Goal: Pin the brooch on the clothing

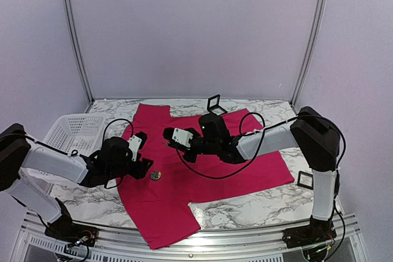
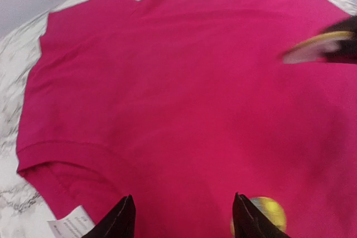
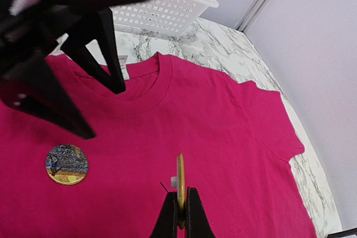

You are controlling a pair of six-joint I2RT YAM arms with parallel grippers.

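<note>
Pink T-shirt (image 1: 178, 200) flat on worktop (image 1: 245, 205), round gold brooch (image 1: 155, 175) lying on it by the spread left tool (image 2: 184, 220), right tool (image 3: 181, 207) pinching a gold-edged disc (image 3: 181, 174) edge-on, white basket (image 1: 72, 135) left of shirt.

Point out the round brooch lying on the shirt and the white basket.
brooch (image 3: 66, 164), right wrist view, centre of its face.
white basket (image 3: 163, 15), right wrist view, its mesh wall.

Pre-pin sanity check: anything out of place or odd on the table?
A gold-rimmed round badge lies face up on the pink shirt, while the right tool is shut on a second thin gold disc, held edge-on above the fabric. Two such pieces looks odd. Left tool is open, holding nothing.
</note>
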